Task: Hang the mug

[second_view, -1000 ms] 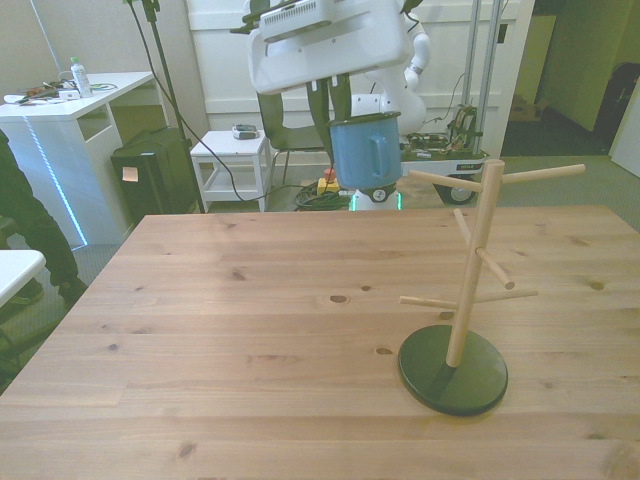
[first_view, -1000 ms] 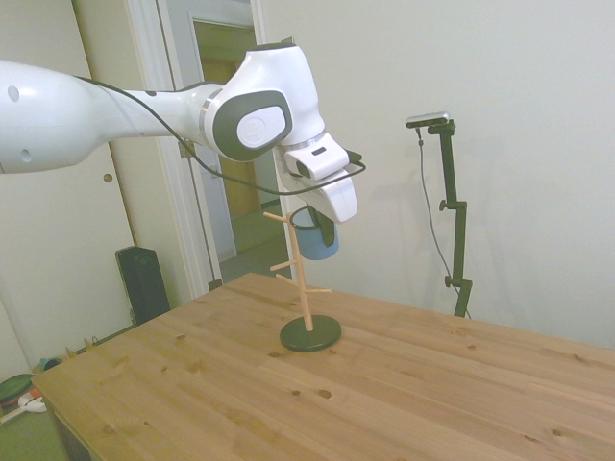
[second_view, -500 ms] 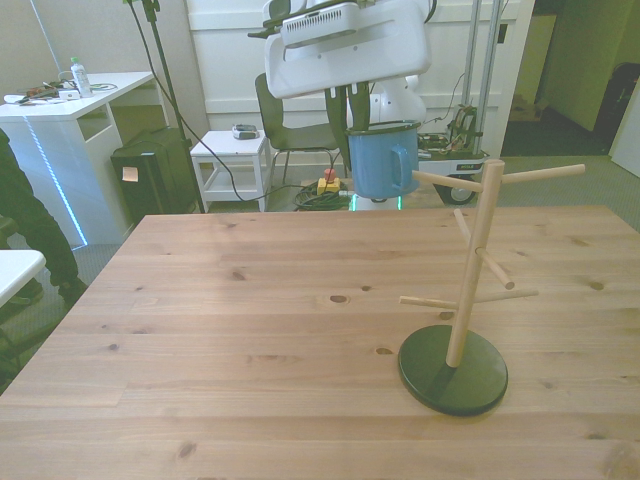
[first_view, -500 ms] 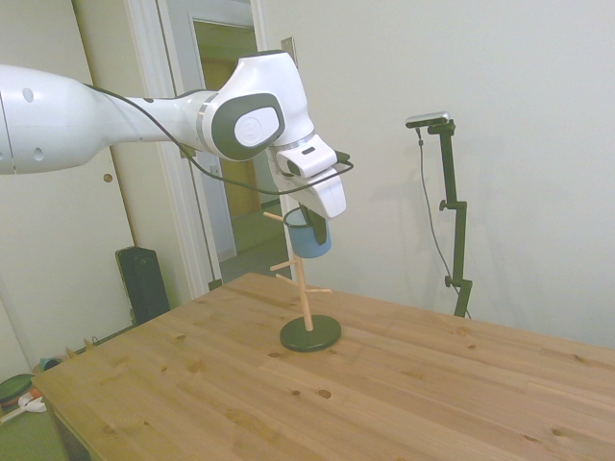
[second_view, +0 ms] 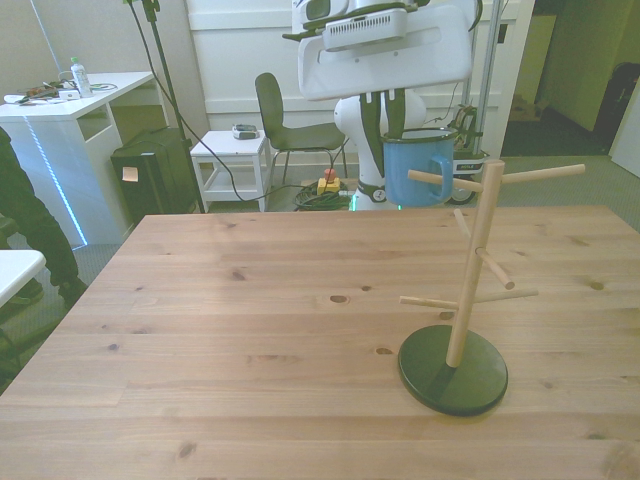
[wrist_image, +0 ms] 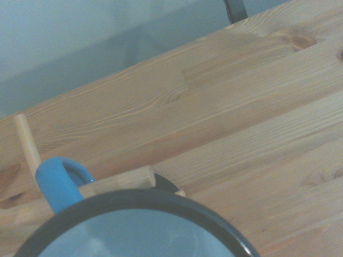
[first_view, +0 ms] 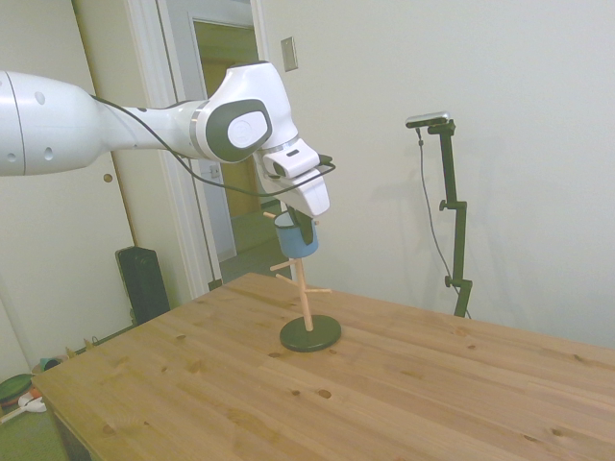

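1. The mug (second_view: 415, 170) is held upright at the peg stand's (second_view: 470, 280) top, its handle threaded by the upper peg (second_view: 445, 182), as the wrist view suggests; lowering remains.
2. The claw (second_view: 388, 118) is closed on the mug's rim from above; the mug is carried well above the worktop (second_view: 250, 340).

Light-blue mug (second_view: 414, 170), dark rim

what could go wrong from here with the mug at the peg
The gripper holds the mug by its rim, high above the table, so a slip would likely mean a hard fall. In the wrist view the handle looks only partly over the upper peg; releasing now might drop it. Pushing sideways could tip the peg stand.
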Controlling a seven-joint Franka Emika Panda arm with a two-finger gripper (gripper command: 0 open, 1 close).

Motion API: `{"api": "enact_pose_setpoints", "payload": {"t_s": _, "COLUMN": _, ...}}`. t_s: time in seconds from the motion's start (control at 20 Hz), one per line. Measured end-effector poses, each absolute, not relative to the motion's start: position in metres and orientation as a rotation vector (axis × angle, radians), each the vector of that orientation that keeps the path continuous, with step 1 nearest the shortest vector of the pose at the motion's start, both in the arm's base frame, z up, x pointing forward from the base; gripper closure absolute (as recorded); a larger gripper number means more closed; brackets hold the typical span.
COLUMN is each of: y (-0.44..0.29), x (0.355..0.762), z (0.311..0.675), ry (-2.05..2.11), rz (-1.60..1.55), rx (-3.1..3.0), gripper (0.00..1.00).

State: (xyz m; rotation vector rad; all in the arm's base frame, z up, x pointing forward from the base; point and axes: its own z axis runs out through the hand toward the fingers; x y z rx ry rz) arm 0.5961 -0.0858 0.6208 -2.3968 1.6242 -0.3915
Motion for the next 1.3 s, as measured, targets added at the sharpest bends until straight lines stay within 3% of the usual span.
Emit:
{"api": "enact_pose_setpoints", "payload": {"t_s": 0.15, "y": -0.073, "x": 0.598, "z": 0.619, "ry": 1.610, "rz": -0.391, "rx": -2.417, "gripper": 1.00}}
{"api": "enact_pose_setpoints", "payload": {"t_s": 0.2, "y": -0.068, "x": 0.599, "z": 0.618, "ry": 1.607, "rz": -0.388, "rx": -2.431, "gripper": 0.00}}
{"api": "enact_pose_setpoints", "payload": {"t_s": 0.95, "y": -0.071, "x": 0.593, "z": 0.599, "ry": 1.635, "rz": -0.334, "rx": -2.478, "gripper": 0.00}}
{"api": "enact_pose_setpoints", "payload": {"t_s": 1.3, "y": -0.089, "x": 0.545, "z": 0.584, "ry": 1.643, "rz": -0.358, "rx": -2.457, "gripper": 0.00}}
